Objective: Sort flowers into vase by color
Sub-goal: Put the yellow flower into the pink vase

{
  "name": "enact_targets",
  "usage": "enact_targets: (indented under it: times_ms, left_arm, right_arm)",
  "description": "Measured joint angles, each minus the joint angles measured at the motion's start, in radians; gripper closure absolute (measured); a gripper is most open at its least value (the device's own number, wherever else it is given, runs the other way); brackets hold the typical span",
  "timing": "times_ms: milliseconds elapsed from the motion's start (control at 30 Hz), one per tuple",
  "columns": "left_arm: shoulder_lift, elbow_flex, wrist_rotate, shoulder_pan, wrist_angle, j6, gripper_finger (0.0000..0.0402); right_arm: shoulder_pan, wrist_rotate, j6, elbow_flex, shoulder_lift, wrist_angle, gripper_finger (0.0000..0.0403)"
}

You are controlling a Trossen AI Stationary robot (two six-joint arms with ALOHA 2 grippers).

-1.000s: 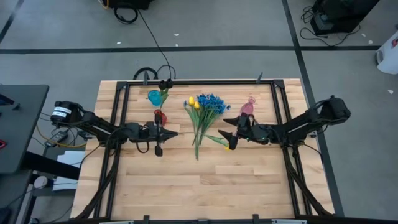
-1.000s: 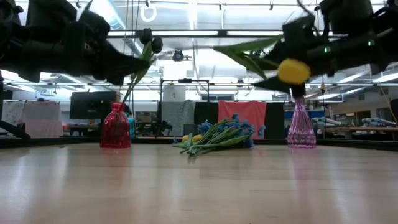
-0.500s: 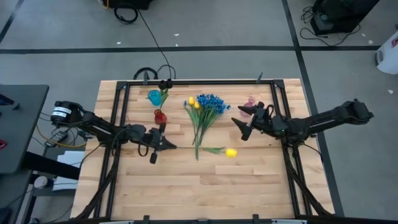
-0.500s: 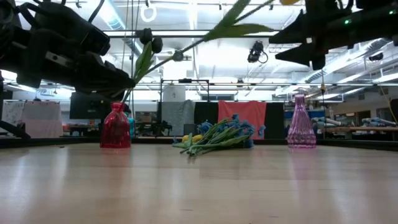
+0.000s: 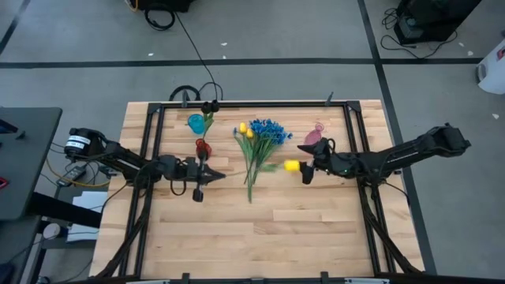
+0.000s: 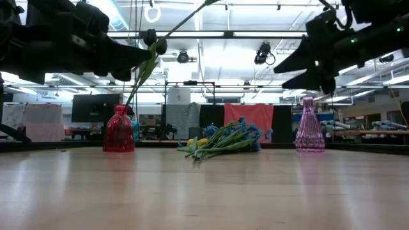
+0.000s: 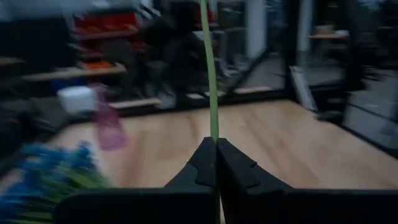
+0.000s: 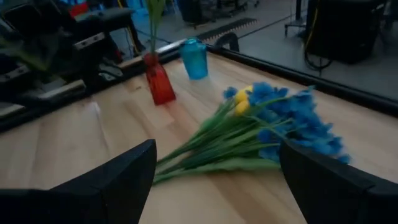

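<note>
While hanging above the pale wooden surface (image 5: pixel 237 229), pinching a thin green stem (image 7: pixel 211 81) with the left gripper (image 5: pixel 211 173), its fingers pressed together on the stem just to the right of the red glass vase (image 5: pixel 203 147). Holding that stem slanting upward and to the right, across the loose bunch, with its yellow tulip head (image 5: pixel 291 166) showing just beside the right gripper (image 5: pixel 307 170) from above; touching it or not, impossible to tell.

Hovering with the right gripper spread wide, dark fingers (image 8: pixel 118 180) grasping nothing, close in front of the pink glass vase (image 5: pixel 316 136) at the right of the surface.

Lying flat at the middle of the surface, between the two arms: a bunch of artificial flowers (image 5: pixel 256 158), with clusters of small blue blossoms (image 5: pixel 270 130) and two yellow tulips (image 5: pixel 246 132) at the far end and the green stems pointing toward the near edge.

Standing upright in the red glass vase: two dark, near-black tulips (image 6: pixel 155 46) on long green stems, rising beside the left gripper.

Sitting just beyond the red glass vase, at the far left: a light blue cup-shaped vase (image 5: pixel 196 122), empty.
</note>
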Motion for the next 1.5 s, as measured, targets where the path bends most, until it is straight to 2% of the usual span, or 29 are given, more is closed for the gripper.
enact_targets:
  times_ms: [133,300,433,733,967,1500]
  left_arm:
    - [0.000,0.000,-0.082,0.000,0.027,0.031,0.0396]
    - [0.000,0.000,-0.114,0.000,0.041,0.032,0.0396]
    - [0.000,0.000,-0.136,0.000,0.036,0.032,0.0396]
    - [0.000,0.000,-0.199,0.000,0.030,0.034,0.0396]
    - [0.000,0.000,-0.210,0.000,0.034,0.052,0.0396]
    - [0.000,0.000,-0.220,0.000,0.012,0.049,0.0396]
  right_arm:
    - [-0.001,-0.029,-0.014,0.000,0.145,0.248,0.0056]
    - [-0.001,-0.097,-0.127,0.012,0.363,0.640,0.0056]
    - [-0.006,-0.130,-0.220,0.099,0.524,0.806,0.0056]
    - [-0.044,-0.224,-0.394,0.410,0.748,0.815,0.0056]
    - [-0.076,-0.249,-0.417,0.504,0.799,0.817,0.0066]
    - [-0.087,-0.269,-0.419,0.512,0.764,0.823,0.0233]
